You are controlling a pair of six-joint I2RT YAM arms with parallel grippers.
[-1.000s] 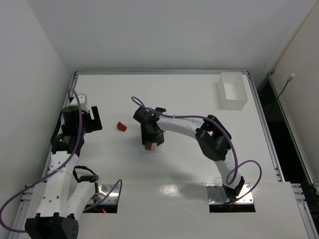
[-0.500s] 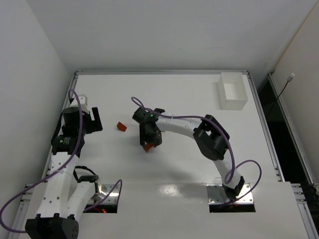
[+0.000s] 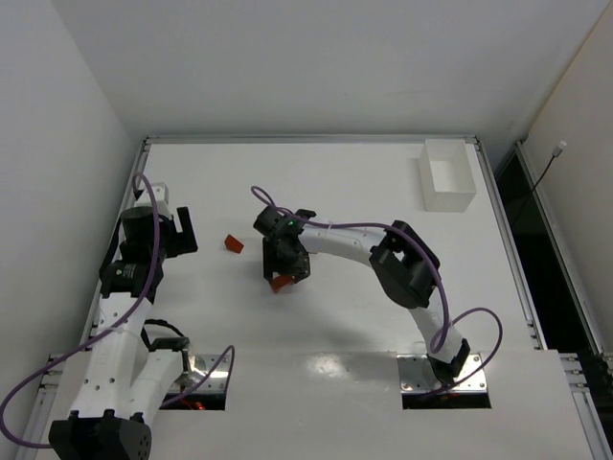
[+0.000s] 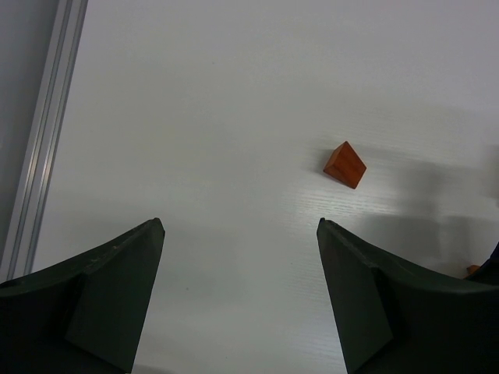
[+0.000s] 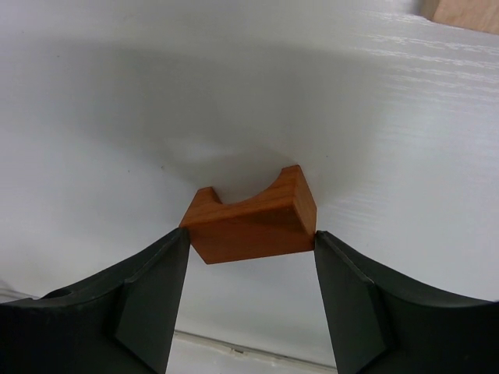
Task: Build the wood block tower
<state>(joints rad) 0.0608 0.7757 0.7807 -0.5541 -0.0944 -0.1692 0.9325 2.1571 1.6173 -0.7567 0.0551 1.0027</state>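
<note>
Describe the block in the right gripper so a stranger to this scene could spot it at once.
Start at the white table and follow the right arm to the right gripper near the table's middle. Held in it is the arch block, reddish-orange with a curved notch in one face, unlike the plain wedge block lying to its left.

We see a white desk (image 4: 234, 93) with a faint, fine grain. The arch block (image 5: 251, 222) is reddish-orange with slightly darker grain lines, and the wedge block (image 4: 345, 164) is the same reddish-orange. A pale tan block (image 5: 464, 14) shows at one corner. The left hand (image 4: 238, 226) and right hand (image 5: 251, 234) are dark charcoal. The arms (image 3: 115, 355) are white with black joints and carry purple cables (image 3: 350, 226). The box (image 3: 447, 175) is white.
</note>
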